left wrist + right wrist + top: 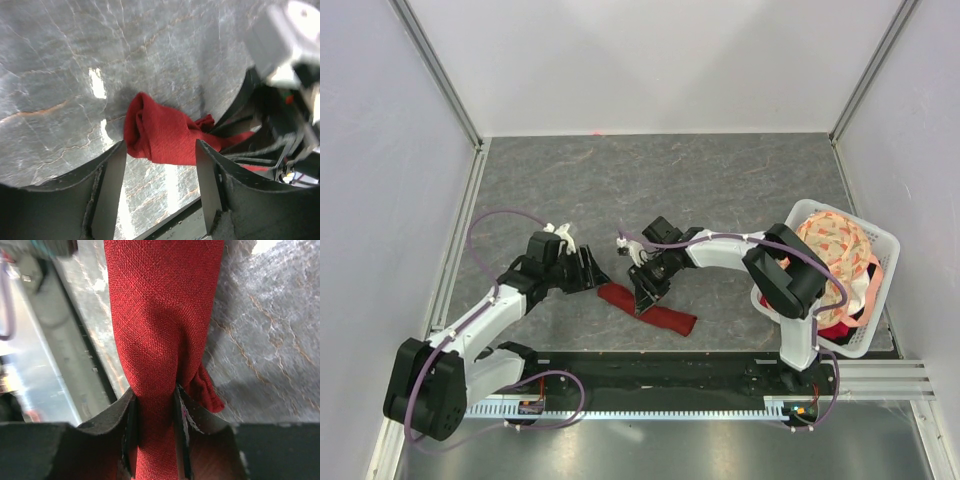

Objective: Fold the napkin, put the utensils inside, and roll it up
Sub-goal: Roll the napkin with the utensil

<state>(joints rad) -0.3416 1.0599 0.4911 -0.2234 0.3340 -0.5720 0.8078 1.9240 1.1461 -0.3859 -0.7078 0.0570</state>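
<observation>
The dark red napkin point(650, 310) lies rolled into a long tube on the grey table, near the front edge. My right gripper point(648, 295) is shut on the roll's middle; in the right wrist view the napkin point(160, 330) is pinched between both fingers point(129, 425). My left gripper point(598, 274) stands open just off the roll's left end. The left wrist view has the napkin point(160, 132) lying beyond the spread fingers point(112, 190), with nothing between them. The utensils are hidden from every view.
A white basket point(880, 245) at the right holds a peach-and-cream floral cloth point(835, 250). A black rail point(650, 375) runs along the table's front edge, close to the roll. Metal frame posts stand at the back corners.
</observation>
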